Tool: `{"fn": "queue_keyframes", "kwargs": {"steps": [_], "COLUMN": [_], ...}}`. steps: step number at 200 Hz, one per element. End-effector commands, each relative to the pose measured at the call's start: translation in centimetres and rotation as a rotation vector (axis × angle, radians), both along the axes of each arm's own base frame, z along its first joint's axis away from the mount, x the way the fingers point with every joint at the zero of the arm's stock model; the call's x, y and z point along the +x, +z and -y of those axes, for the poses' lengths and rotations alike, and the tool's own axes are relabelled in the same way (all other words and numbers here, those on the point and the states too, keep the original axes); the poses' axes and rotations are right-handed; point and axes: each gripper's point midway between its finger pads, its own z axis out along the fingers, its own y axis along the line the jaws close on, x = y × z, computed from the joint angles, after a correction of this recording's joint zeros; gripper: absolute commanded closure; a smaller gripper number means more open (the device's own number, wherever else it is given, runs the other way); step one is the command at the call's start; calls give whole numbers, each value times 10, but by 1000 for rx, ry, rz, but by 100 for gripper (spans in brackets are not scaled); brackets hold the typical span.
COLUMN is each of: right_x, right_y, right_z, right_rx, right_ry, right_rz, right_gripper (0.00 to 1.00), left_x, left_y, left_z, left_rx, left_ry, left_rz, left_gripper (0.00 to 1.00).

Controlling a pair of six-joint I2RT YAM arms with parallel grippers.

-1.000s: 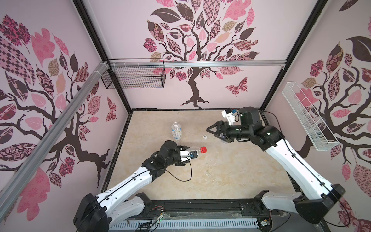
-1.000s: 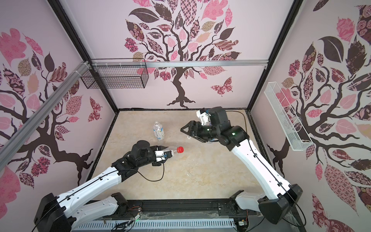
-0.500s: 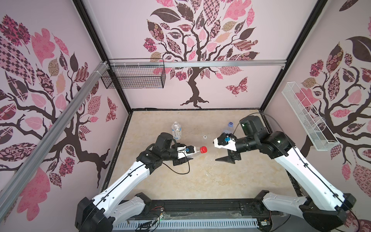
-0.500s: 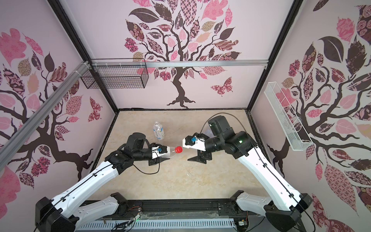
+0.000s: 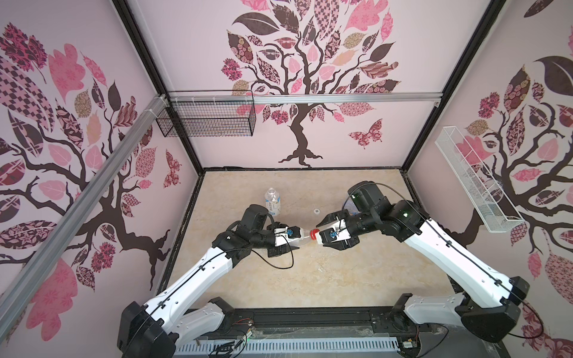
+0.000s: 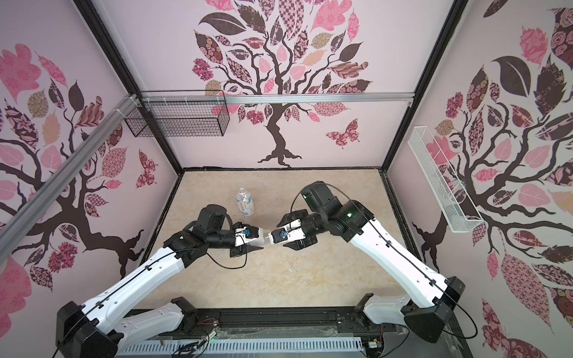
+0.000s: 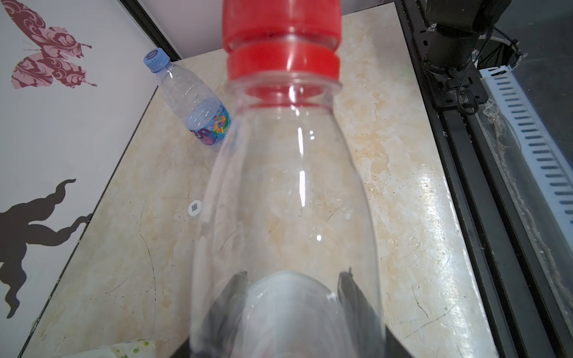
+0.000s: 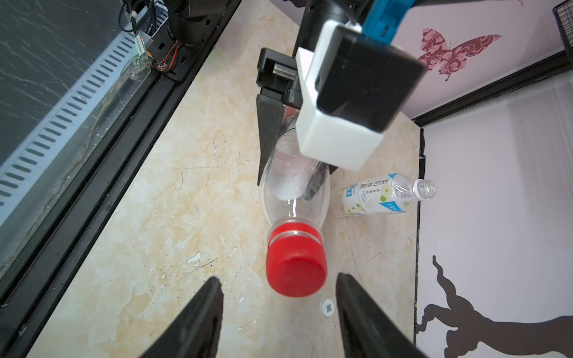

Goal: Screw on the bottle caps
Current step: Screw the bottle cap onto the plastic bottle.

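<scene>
My left gripper (image 7: 294, 274) is shut on the body of a clear bottle (image 7: 285, 192), held level above the table with its red cap (image 7: 280, 28) on the neck. My right gripper (image 8: 278, 279) faces it, open, one fingertip on each side of the red cap (image 8: 296, 269) and neither touching it. In a top view the two grippers meet nose to nose, left gripper (image 5: 297, 239) and right gripper (image 5: 321, 237), with the red cap (image 5: 314, 234) between. A white cap with a dark mark (image 5: 316, 211) lies loose on the table. The white-green labelled bottle (image 5: 273, 201) stands uncapped.
A bluish bottle (image 7: 198, 105) wearing its blue cap (image 7: 156, 60) stands toward the back right corner. A black wire basket (image 5: 206, 119) hangs on the back wall and a white wire shelf (image 5: 474, 183) on the right wall. The beige table (image 5: 310, 279) ends at a black rail in front.
The right gripper swung from the back of the table down to the red cap. The left gripper held the bottle and turned it a little.
</scene>
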Motion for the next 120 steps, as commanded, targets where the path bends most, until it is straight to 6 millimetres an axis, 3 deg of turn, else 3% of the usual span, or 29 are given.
{"fn": "queue_keyframes", "kwargs": {"steps": [1, 90, 120], "right_x": [6, 11, 10], "right_y": [-7, -16, -18], "right_z": [-2, -12, -12], "right_rx": [-35, -35, -49], "right_ry": [3, -6, -55], "right_rz": [39, 28, -60], "right_gripper": [44, 62, 77], "left_x": [1, 5, 10], "left_y": [10, 12, 10], "left_z": [4, 7, 6], "left_rx": [-20, -22, -10], "left_ry": [-21, -30, -14], "left_rz": [21, 24, 43], "left_gripper": [52, 52, 52]}}
